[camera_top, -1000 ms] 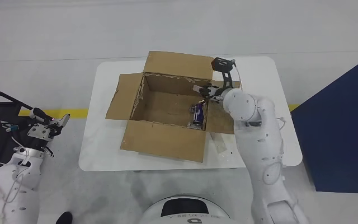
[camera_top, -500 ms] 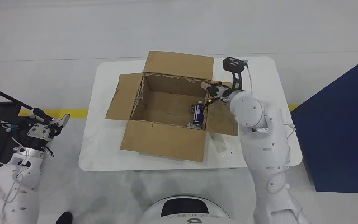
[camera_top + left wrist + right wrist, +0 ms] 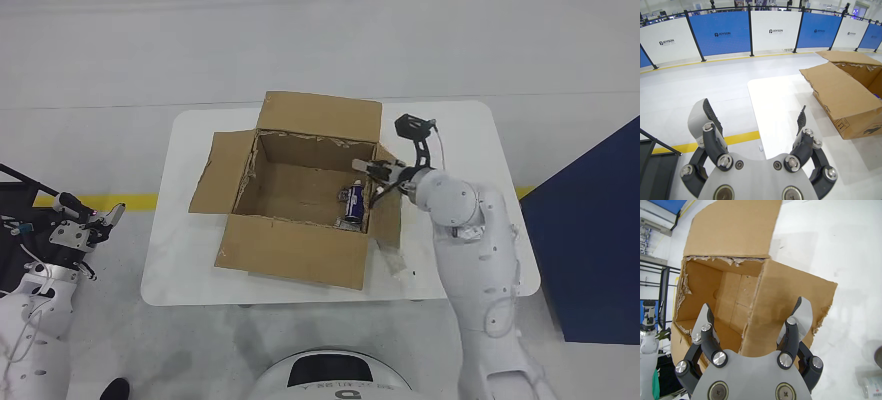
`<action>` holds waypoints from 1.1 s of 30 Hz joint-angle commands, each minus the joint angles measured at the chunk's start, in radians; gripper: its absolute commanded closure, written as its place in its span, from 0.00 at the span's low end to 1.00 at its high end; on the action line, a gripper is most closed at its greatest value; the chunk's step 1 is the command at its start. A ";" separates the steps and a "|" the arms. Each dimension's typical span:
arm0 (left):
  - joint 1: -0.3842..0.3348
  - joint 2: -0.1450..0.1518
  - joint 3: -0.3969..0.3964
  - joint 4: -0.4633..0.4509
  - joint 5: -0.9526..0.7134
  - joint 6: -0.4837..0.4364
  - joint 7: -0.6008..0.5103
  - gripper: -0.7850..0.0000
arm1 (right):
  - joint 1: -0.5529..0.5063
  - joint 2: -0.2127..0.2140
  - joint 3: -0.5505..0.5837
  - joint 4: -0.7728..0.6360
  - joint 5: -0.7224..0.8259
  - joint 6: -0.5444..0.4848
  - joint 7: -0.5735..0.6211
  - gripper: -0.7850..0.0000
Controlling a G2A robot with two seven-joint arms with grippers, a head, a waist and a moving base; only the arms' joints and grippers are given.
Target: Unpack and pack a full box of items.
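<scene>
Right gripper [image 3: 378, 172] shifted outward over the last second, off the inside of the box [image 3: 300, 255] and onto its right-hand edge. Right flap [image 3: 791, 291] no longer flat on the table [image 3: 470, 140], now sloping down off the box's edge. Fingers [image 3: 710, 315] spread wide apart, one on each side of that flap, not pinching it, nothing held. Reads like flap handling rather than picking, so probably either clearing the opening or starting to fold it shut; hard to call from here. Nowhere near done on the unpacking side though: blue can [image 3: 353, 203] lying on the box floor, tucked into the corner nearest the right arm, just inside the right wall. A few small clear and dark items beside it, rest of the box floor just bare cardboard. Clear bottle [image 3: 392, 262] out on the table just beside the box's front right corner, close to the flap's lower edge. Left gripper [image 3: 761, 121] well off to the side, over the floor short of the table edge, fingers wide apart too, empty, same spot as a second ago. Flap itself not in the way, sloping down outside the box, with over the top as the only clean route for a grab. Torn, ragged cardboard along the rim, easy to snag. Other three flaps splayed outward, no bother.
</scene>
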 commanded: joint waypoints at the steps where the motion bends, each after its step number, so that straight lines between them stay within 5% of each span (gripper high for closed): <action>1: 0.000 0.000 0.000 0.000 0.000 0.000 0.000 0.00 | 0.034 0.001 -0.013 0.051 0.011 -0.025 0.009 0.26; 14: 0.000 0.000 0.000 0.000 0.000 0.000 0.000 0.00 | 0.202 -0.006 -0.180 0.207 0.067 -0.109 0.044 0.46; 20: 0.000 0.000 0.000 0.000 0.000 0.000 0.000 0.00 | 0.151 0.004 -0.162 0.107 0.023 -0.034 -0.003 0.26; 27: 0.000 0.000 0.000 0.000 0.000 0.000 0.000 0.00 | -0.046 0.030 -0.150 -0.238 -0.084 -0.069 -0.019 0.23; 29: 0.000 0.000 0.000 0.000 0.000 0.000 0.000 0.00 | -0.041 0.030 -0.197 -0.255 -0.118 -0.084 0.008 0.16; 30: 0.000 0.000 0.000 0.000 0.000 0.000 0.000 0.00 | -0.027 0.029 -0.223 -0.250 -0.128 -0.088 0.021 0.00; 33: 0.000 0.000 0.000 0.000 0.000 0.000 0.000 0.00 | -0.001 0.028 -0.253 -0.235 -0.164 -0.070 0.040 0.00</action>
